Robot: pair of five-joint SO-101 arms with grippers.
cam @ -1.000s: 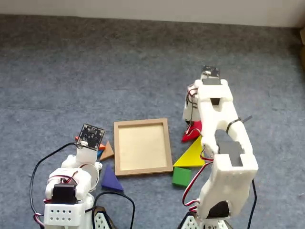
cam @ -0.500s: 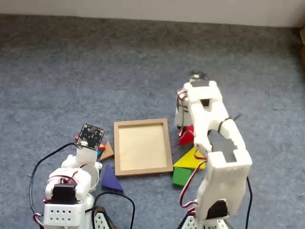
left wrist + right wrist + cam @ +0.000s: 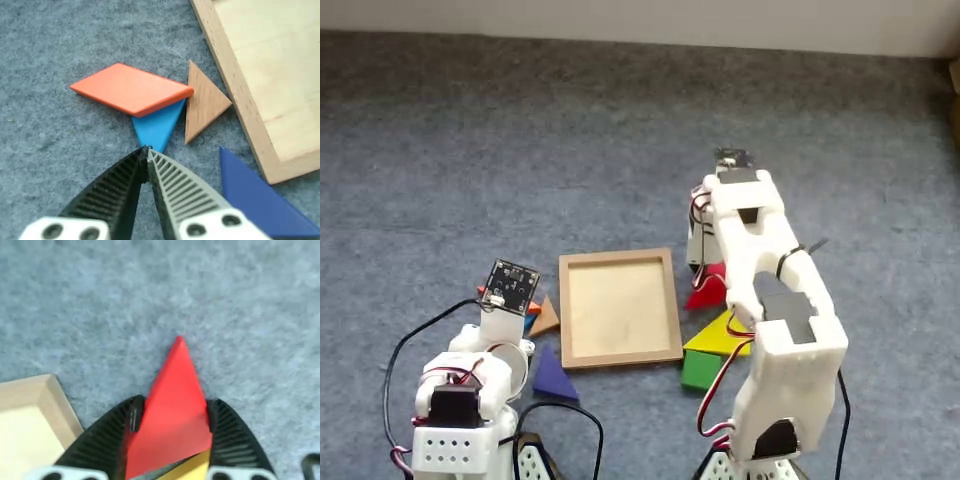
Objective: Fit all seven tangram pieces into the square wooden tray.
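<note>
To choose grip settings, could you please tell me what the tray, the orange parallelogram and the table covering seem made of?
The tray looks like pale bare wood: faint grain, matte face. The orange parallelogram could be painted wood or plastic: smooth, even colour, slight sheen. The table covering looks like short-pile carpet, fuzzy and flecked.

Counter covered edge to edge in grey-blue short-pile carpet; fibres mottled and lightly flecked, same texture close up in both wrist views. Pale off-white band along the far side, wall or skirting, cannot tell which. Sliver of brown object at right margin. Light even, shadows soft.
</note>
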